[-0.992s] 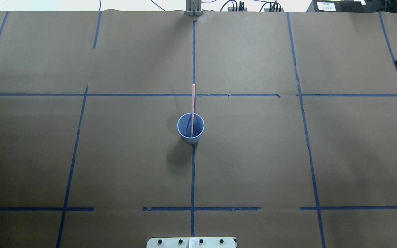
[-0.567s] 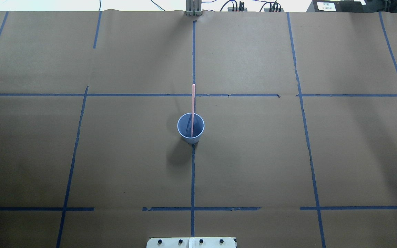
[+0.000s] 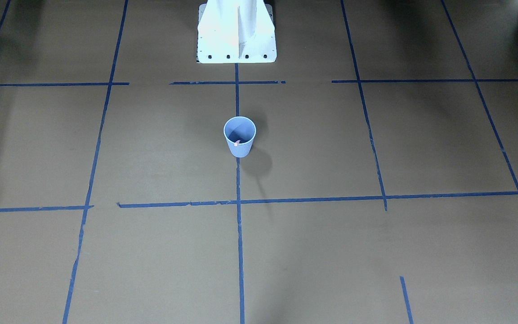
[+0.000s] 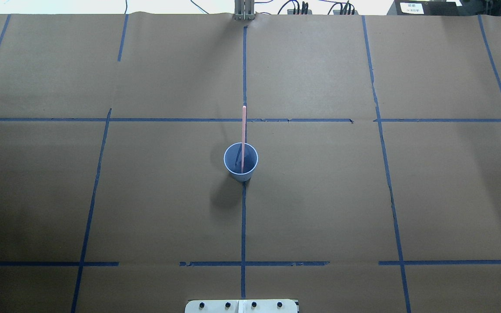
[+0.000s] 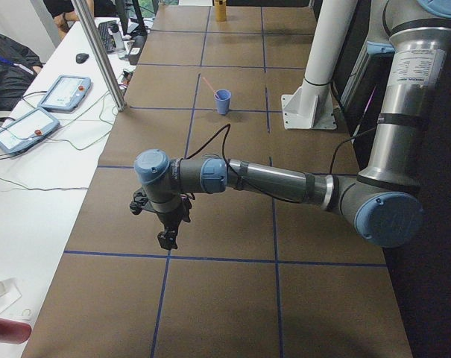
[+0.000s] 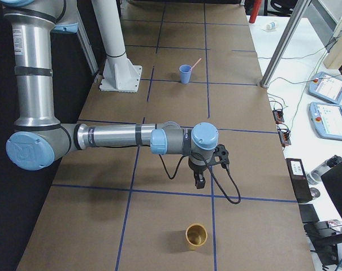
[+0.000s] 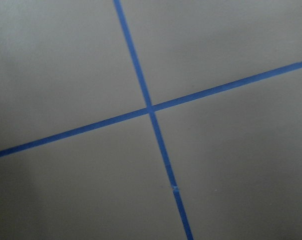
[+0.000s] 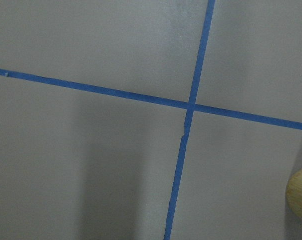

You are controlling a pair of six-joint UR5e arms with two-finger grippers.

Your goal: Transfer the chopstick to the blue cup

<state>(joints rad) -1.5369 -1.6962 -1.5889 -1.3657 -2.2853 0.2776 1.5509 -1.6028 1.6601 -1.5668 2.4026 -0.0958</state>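
The blue cup (image 4: 241, 175) stands upright at the table's middle, also in the front view (image 3: 240, 149). A thin pink chopstick (image 4: 244, 130) stands in it and leans over the far rim; from the front only its tip (image 3: 237, 143) shows. Both arms are off to the table's ends. The left gripper (image 5: 167, 240) hangs over the left end and the right gripper (image 6: 199, 182) over the right end, each seen only in a side view, so I cannot tell whether they are open or shut. The left wrist view shows only taped paper.
Brown paper with blue tape lines covers the table. A tan cup (image 6: 196, 236) stands near the right end, close to the right gripper, and its edge shows in the right wrist view (image 8: 300, 192). The robot's white base (image 3: 236, 31) stands at the near edge.
A dark part of the right arm at the overhead view's right edge has left that view. The cup and chopstick have not moved.
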